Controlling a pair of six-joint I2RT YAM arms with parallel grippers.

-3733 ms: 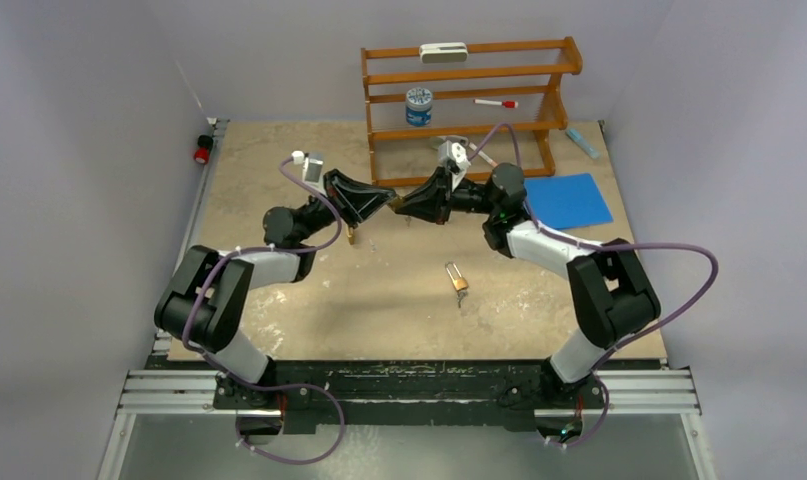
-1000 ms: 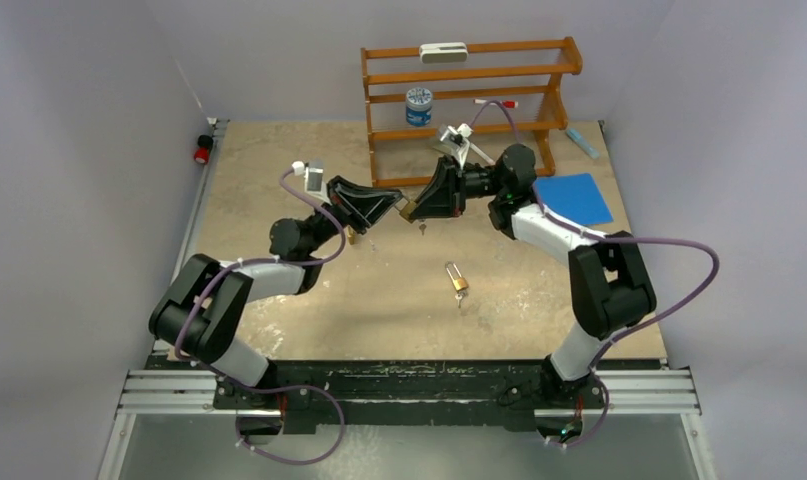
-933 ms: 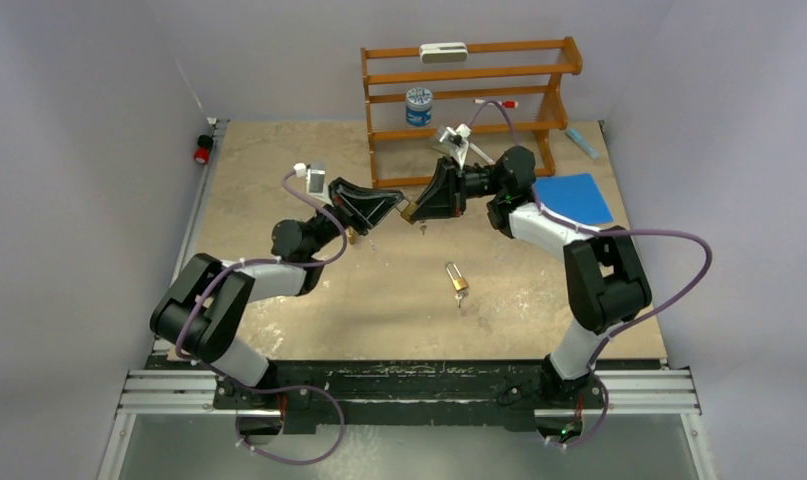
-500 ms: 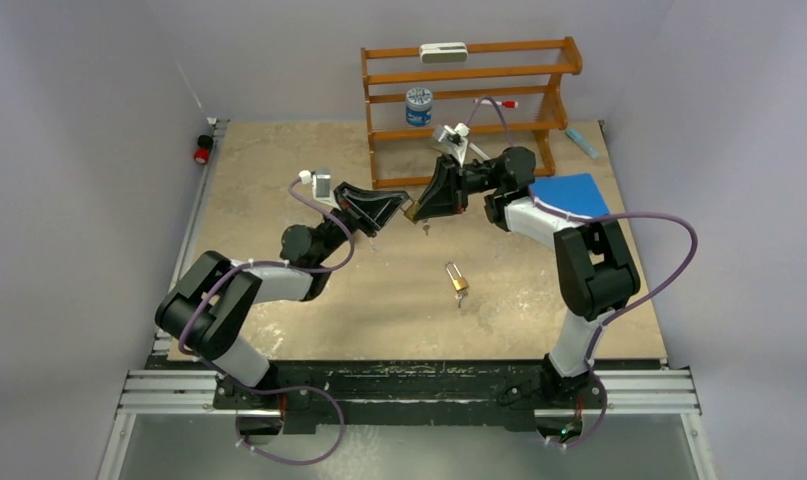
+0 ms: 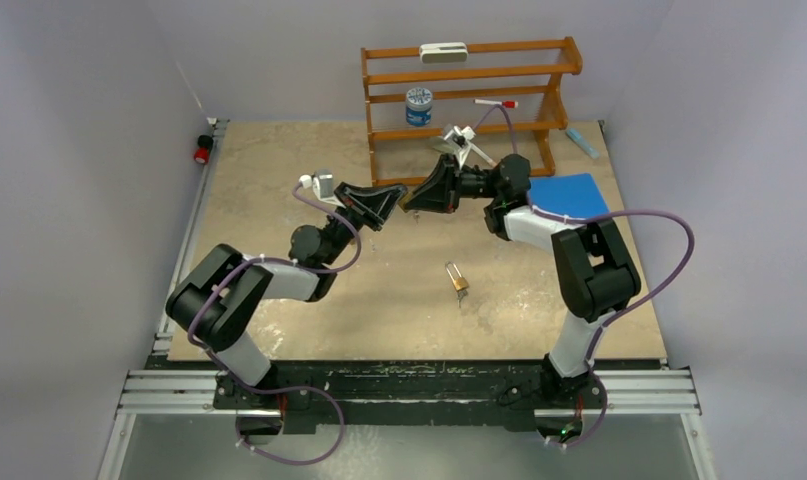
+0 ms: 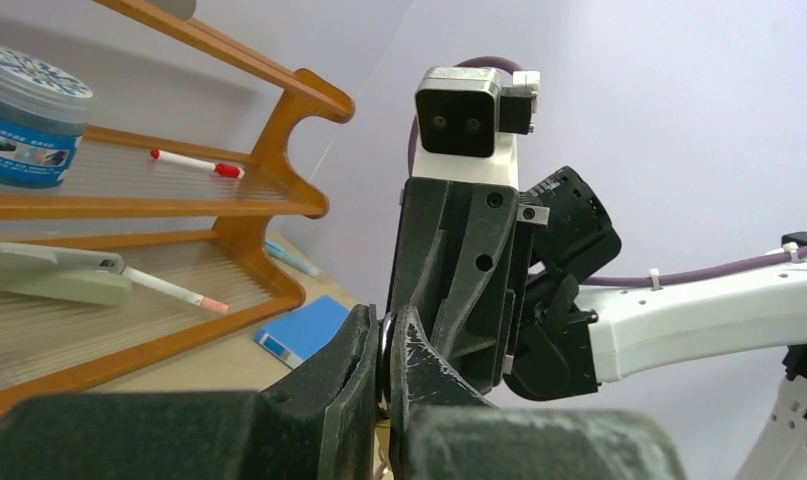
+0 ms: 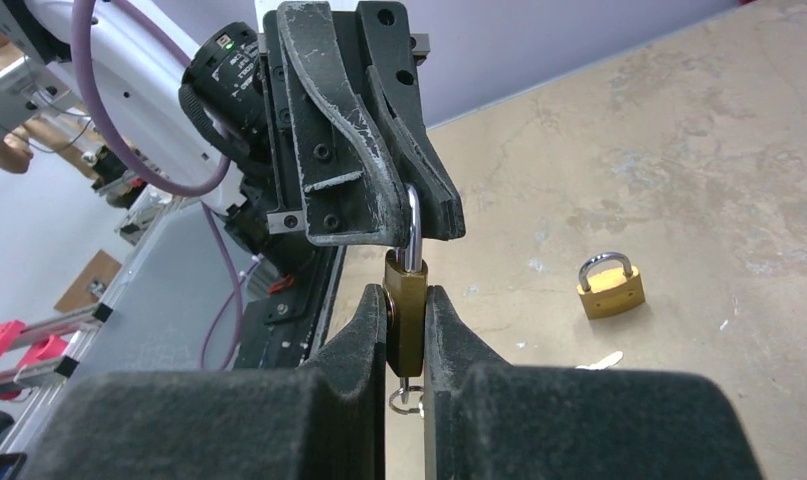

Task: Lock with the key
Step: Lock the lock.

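Brass padlock (image 7: 406, 318) held between both arms: right gripper (image 7: 406, 302) clamped on its body, left gripper (image 7: 416, 236) pinching its shackle (image 7: 414, 212), second padlock (image 7: 610, 289) lying on the table (image 7: 679, 150).

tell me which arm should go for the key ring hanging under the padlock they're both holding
Probably the left. The right fingers clamp the padlock by its brass body, a steady hold against twisting, while the left fingers only pinch its shackle. The key ring hangs just below the body.
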